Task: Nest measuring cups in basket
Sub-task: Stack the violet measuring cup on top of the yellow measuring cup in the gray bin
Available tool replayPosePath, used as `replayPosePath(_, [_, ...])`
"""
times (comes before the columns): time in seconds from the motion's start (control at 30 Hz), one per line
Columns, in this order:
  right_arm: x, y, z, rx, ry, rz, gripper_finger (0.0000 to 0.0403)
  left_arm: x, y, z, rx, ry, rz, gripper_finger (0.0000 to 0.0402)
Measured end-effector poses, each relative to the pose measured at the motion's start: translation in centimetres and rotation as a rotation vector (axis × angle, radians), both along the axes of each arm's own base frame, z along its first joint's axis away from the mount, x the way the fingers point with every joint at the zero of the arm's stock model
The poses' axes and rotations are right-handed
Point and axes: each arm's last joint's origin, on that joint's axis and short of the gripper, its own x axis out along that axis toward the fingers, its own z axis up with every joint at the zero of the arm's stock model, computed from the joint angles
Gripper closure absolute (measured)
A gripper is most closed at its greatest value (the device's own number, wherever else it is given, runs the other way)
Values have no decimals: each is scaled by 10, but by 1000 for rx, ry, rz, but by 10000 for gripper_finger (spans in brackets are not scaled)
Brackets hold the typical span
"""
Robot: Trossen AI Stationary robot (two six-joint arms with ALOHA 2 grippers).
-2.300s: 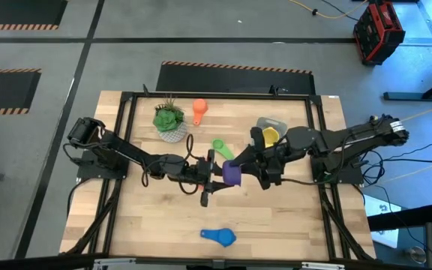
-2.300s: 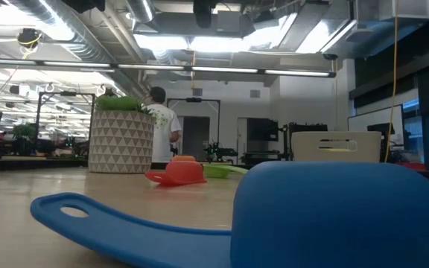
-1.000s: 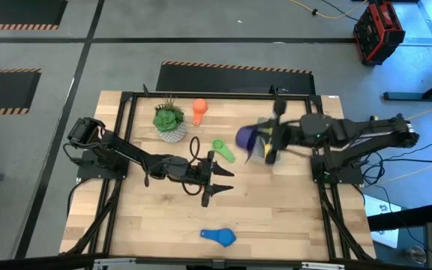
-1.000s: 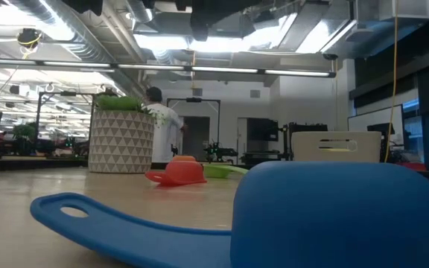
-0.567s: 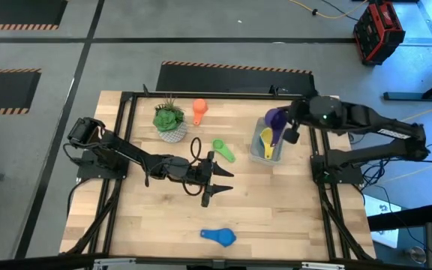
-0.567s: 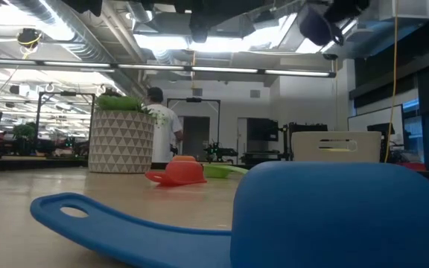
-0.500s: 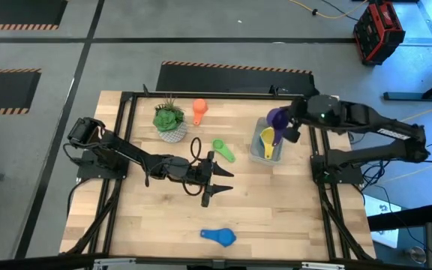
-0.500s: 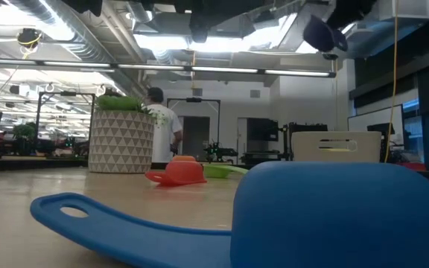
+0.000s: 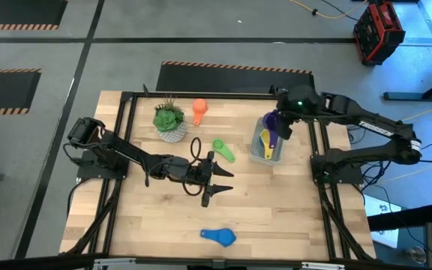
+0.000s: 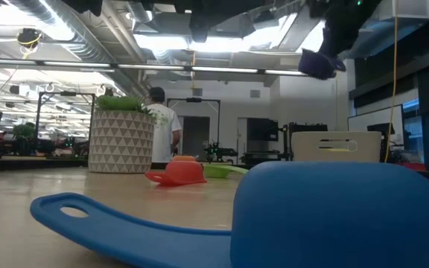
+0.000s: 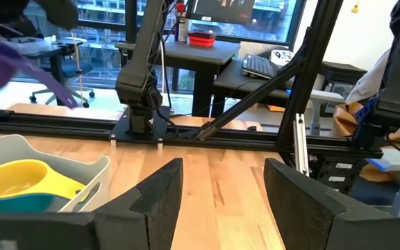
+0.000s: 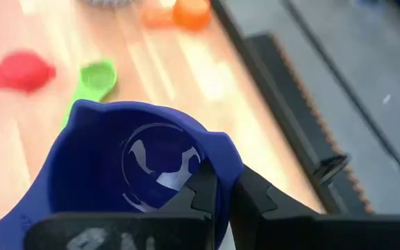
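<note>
My right gripper [image 9: 278, 124] hangs over the far end of the pale grey basket [image 9: 255, 154], shut on the purple cup [image 9: 271, 118]. In the basket lies a yellow cup [image 9: 267, 138] on a teal one [image 11: 21, 202]. On the table are the orange cup [image 9: 199, 110], green cup [image 9: 223, 150] and blue cup [image 9: 218, 236]. A red cup [image 12: 16, 69] shows only in the right wrist view and the low view. My left gripper [image 9: 220, 184] hovers open at mid-table, pointing level toward the basket and holding nothing. My right gripper pinches the purple cup's wall at its rim [image 12: 217, 161], with one finger [image 12: 200, 196] on the inner side and the other on the outer side. The fingers slant down from above. The cup is clear of the basket, mouth toward the wrist camera, handle [image 11: 60, 92] sticking out sideways.
A white patterned pot with a green plant [image 9: 170, 121] stands at the far left, next to the orange cup. A black frame [image 9: 317, 142] runs round the table top. Bare wood lies between the blue cup and the basket.
My right gripper has swung from mid-table toward the table's far right corner with the purple cup, tipping downward and rolling as it went. It now hangs over the basket's far end and has sunk a little. The grip has closed.
</note>
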Motion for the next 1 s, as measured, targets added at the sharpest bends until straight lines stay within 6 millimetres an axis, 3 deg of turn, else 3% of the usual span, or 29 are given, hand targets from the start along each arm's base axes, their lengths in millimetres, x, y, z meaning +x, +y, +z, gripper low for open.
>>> replayPosePath(0.3, [13, -25, -27, 201, 97, -58, 379, 0, 0, 0, 0, 0, 0, 207])
replayPosePath(1.0, [45, -59, -97, 379, 404, -132, 379, 0, 0, 0, -2, 0, 0, 207])
